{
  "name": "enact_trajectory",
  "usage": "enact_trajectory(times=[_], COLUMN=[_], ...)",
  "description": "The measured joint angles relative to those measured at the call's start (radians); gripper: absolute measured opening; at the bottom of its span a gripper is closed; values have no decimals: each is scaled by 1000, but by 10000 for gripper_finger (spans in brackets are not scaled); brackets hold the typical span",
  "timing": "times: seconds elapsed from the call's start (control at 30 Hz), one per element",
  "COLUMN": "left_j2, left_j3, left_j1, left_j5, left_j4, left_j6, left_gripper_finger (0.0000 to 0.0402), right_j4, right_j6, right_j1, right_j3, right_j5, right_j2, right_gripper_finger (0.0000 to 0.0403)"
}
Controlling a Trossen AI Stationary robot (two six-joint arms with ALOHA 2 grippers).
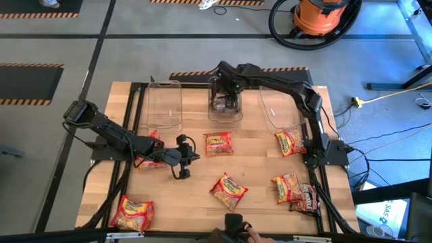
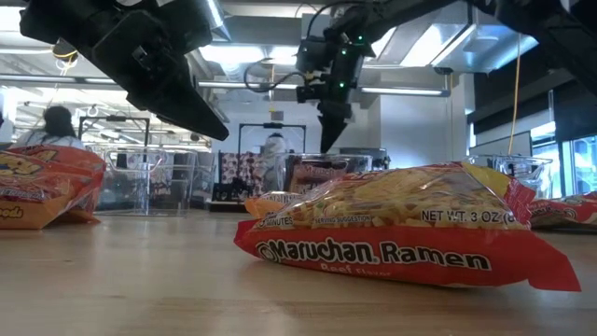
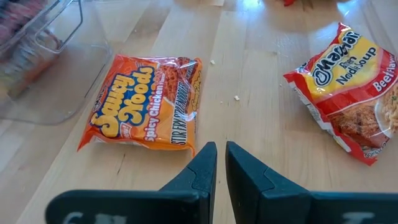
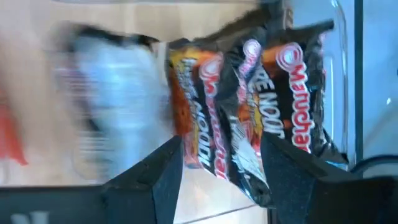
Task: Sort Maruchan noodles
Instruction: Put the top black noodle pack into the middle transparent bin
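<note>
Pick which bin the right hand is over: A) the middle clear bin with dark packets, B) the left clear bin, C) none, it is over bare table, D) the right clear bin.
A: in the high view the right hand hangs over the middle bin, and its wrist view shows dark packets beneath open fingers.

Dark maroon-black packets (image 1: 225, 102) are stacked in the middle clear bin (image 1: 210, 113). Red and orange packets lie flat, scattered on the bench (image 1: 256, 169): an orange Saucy Noods packet (image 3: 146, 104) and a red beef ramen packet (image 3: 348, 93) among them.
</note>
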Motion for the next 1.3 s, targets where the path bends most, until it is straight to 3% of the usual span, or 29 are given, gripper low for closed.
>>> enact_trajectory(times=[0.27,0.33,0.47,0.53,0.8,0.9,1.17,1.3], left_j2=[0,0,0,0,0,0,0,0], left_j3=[0,0,0,0,0,0,43,83], left_j1=[-5,-6,-6,-6,-6,-5,70,137], left_j5=[7,8,8,8,7,-4,-45,4], left_j4=[6,9,10,10,18,22,106,94], left_j6=[-5,-2,0,0,3,3,103,178], left_gripper_finger=[29,29,29,29,29,29,29,29], right_j4=[-34,-66,-125,-124,5,-66,-26,39], right_j6=[7,7,3,0,21,49,70,65], right_j1=[6,15,29,39,49,50,26,-7], right_j3=[-2,-2,1,0,-124,-125,-157,-218], right_j5=[-53,-125,-378,-428,-357,-357,-407,-443], right_j2=[2,-39,-91,-90,-72,-88,-200,-204], right_gripper_finger=[193,193,193,193,193,193,193,193])
